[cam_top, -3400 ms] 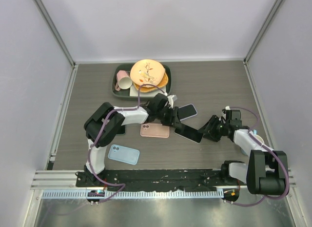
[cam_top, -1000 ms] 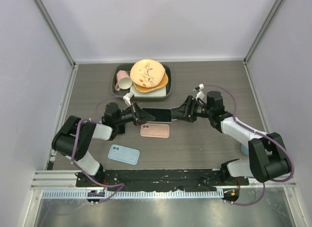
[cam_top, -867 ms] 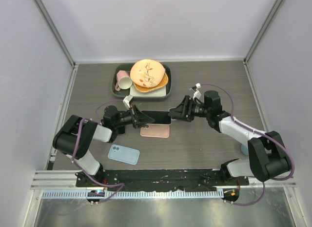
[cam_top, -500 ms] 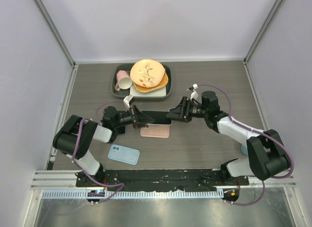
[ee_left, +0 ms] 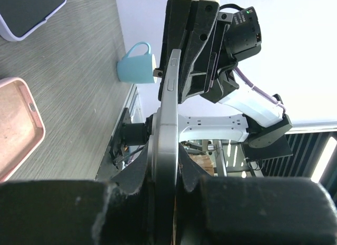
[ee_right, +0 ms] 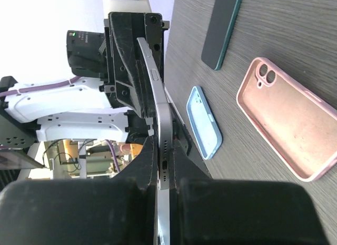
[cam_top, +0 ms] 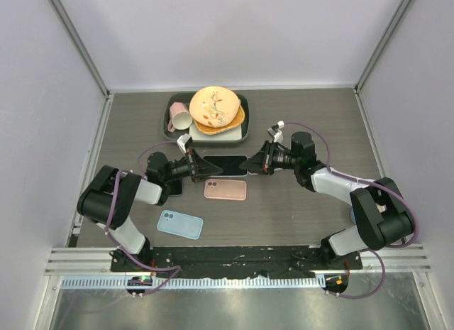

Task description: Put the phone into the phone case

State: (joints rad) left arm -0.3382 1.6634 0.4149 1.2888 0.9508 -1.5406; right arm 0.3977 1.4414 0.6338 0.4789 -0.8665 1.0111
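Dark phone (cam_top: 227, 164) held off the table (cam_top: 312, 121) between the two arms: left gripper (cam_top: 204, 165) clamped on one short end, right gripper (cam_top: 251, 162) clamped on the other. Pink phone case (cam_top: 225, 189) lies hollow side up on the wood, toward the arm bases, not touching the phone.

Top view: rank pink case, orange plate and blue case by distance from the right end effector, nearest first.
From the right end effector, gripping the phone:
1. pink case: just left of it, toward the bases.
2. orange plate: at the back, to its left.
3. blue case: far left, near the bases.
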